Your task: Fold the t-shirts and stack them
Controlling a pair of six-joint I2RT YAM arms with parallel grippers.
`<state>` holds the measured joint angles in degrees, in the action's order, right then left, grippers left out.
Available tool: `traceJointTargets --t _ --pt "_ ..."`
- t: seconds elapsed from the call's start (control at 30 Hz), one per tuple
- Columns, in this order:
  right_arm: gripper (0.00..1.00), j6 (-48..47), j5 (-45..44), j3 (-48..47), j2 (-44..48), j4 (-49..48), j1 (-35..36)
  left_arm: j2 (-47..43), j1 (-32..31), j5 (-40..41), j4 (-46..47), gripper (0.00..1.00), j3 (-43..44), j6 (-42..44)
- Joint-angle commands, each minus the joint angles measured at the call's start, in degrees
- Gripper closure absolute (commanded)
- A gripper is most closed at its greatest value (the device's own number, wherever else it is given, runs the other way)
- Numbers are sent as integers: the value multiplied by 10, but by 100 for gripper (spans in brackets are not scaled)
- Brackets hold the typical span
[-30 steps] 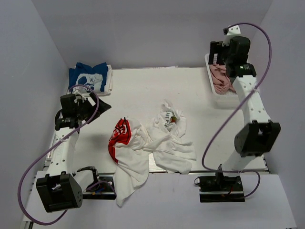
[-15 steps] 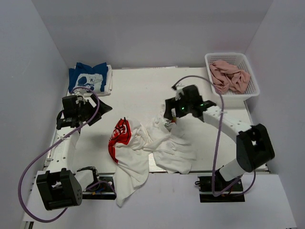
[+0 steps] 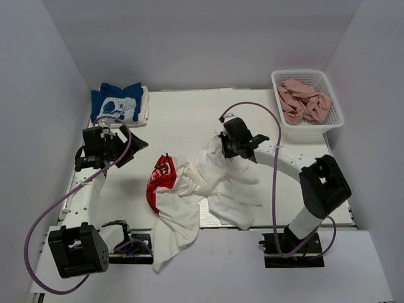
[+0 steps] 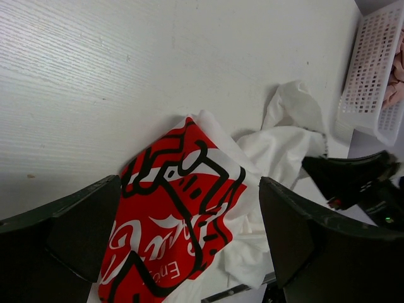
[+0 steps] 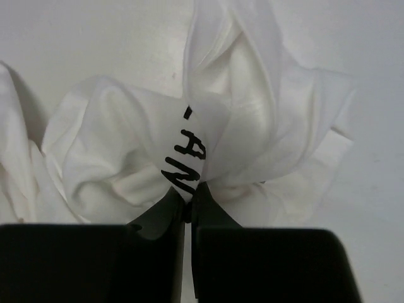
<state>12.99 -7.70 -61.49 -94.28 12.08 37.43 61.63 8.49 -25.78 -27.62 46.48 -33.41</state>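
Observation:
A white t-shirt [image 3: 235,189] lies crumpled at the table's middle. My right gripper [image 3: 223,149] is shut on a bunched fold of it [image 5: 126,145], next to black lettering, with fabric pinched at the gripper [image 5: 188,196]. Left of it and overlapping it lies a white t-shirt with red print [image 3: 165,183] and white lettering [image 4: 177,208]. My left gripper [image 3: 131,149] hovers open to the left of the red print, and the print shows between its spread fingers [image 4: 63,240]. A blue t-shirt [image 3: 117,101] lies folded at the back left. A pink t-shirt [image 3: 303,101] sits in the basket.
The white lattice basket [image 3: 303,74] stands at the back right corner, also seen in the left wrist view [image 4: 372,69]. White walls close in the table on three sides. The white shirt with red print hangs over the table's near edge [image 3: 170,249].
My right arm swung from over the basket down to the white t-shirt, and its gripper went from open to shut on the fabric, bunching it. The left arm stayed put.

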Motion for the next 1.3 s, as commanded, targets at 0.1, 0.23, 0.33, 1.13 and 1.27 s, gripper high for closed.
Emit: traceJointTargets --t 0.1,0.23,0.33,1.13,1.27 --pt "100 -39 -204 -171 105 -29 -38 -9 -1 -22 -6 0 5 10" --pt "100 -101 -216 -297 103 -25 -61 -3 -1 -27 1 0 5 10" --pt "100 -147 -253 -378 82 -31 -93 9 -1 -27 1 0 5 10" --pt "100 -85 -242 -645 -254 -65 -434 86 -1 -78 18 0 22 41" --pt "92 -64 -247 -601 -276 18 -426 97 -1 -88 24 0 34 41"
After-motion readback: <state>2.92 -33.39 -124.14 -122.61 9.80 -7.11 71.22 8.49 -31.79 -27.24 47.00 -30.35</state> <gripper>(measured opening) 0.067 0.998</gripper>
